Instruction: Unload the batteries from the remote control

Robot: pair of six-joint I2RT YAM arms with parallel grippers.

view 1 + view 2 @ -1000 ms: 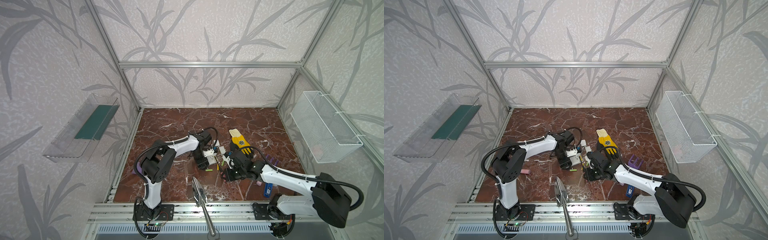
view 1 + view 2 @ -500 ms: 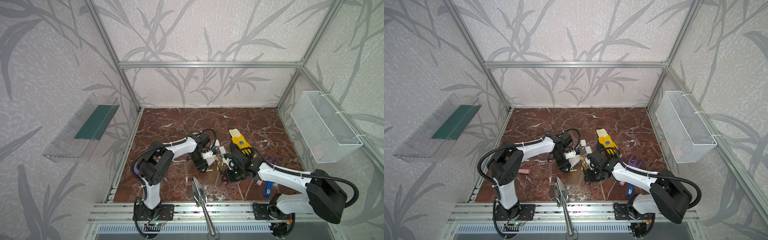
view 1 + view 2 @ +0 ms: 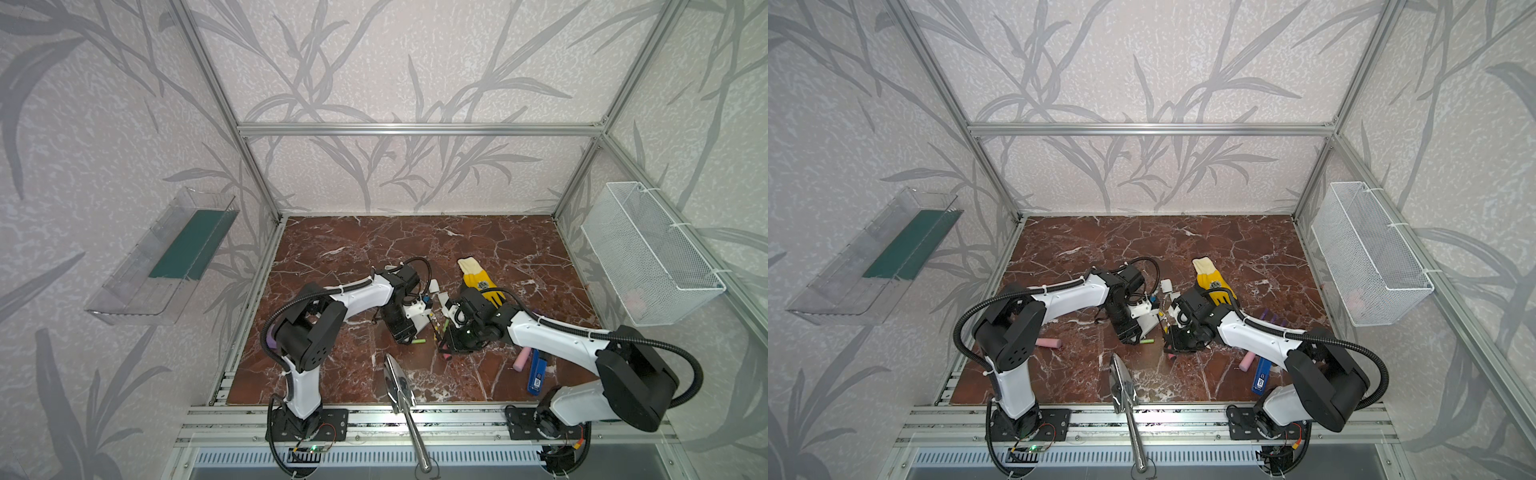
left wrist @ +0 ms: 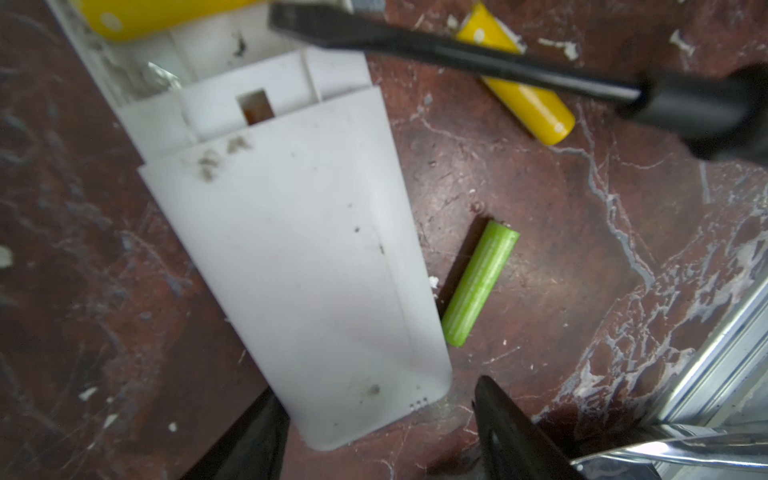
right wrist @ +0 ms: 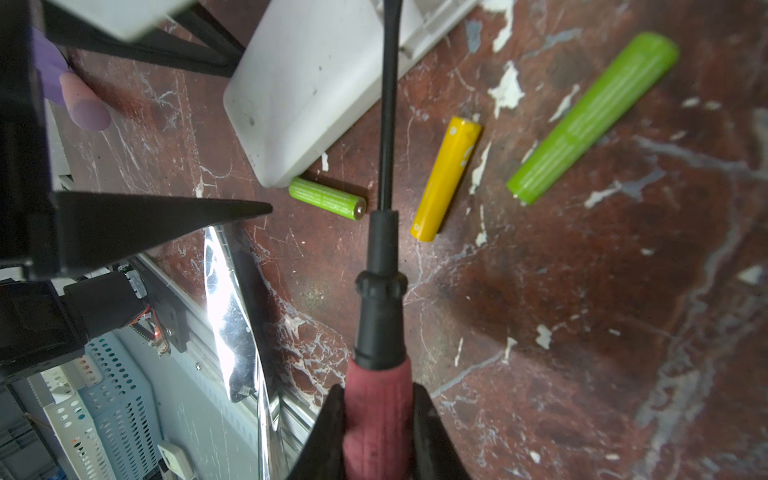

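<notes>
At the front rail a shiny metal tool (image 3: 399,380) lies on the red marble surface (image 3: 332,257), with a pink cylinder (image 3: 521,359) and a blue object (image 3: 537,372) side by side off to the right. Just behind, the right end effector (image 5: 376,399) is clamped on the pink handle of a screwdriver (image 5: 382,249), whose black shaft reaches over the open battery bay of the white remote control (image 4: 299,257). The remote lies back-up at the middle of the surface. The left end effector (image 4: 378,392) has its jaws apart, straddling the remote's closed end, with a gap showing on one side. Three batteries lie loose on the surface: a lime-green battery (image 4: 480,282) just beside the remote's long edge, a loose yellow battery (image 5: 446,178) near it across the screwdriver shaft, and a second lime-green battery (image 5: 590,116) a little farther out. The last yellow battery (image 4: 137,16) sits in the bay, partly cut off at the edge of the left wrist view. Behind the arms lie a yellow glove (image 3: 478,282) and purple pieces (image 3: 1273,318). A second pink cylinder (image 3: 1048,342) rests on the left beside the left arm. A white wire basket (image 3: 648,257) hangs on the right wall and a clear shelf (image 3: 166,257) on the left wall.
</notes>
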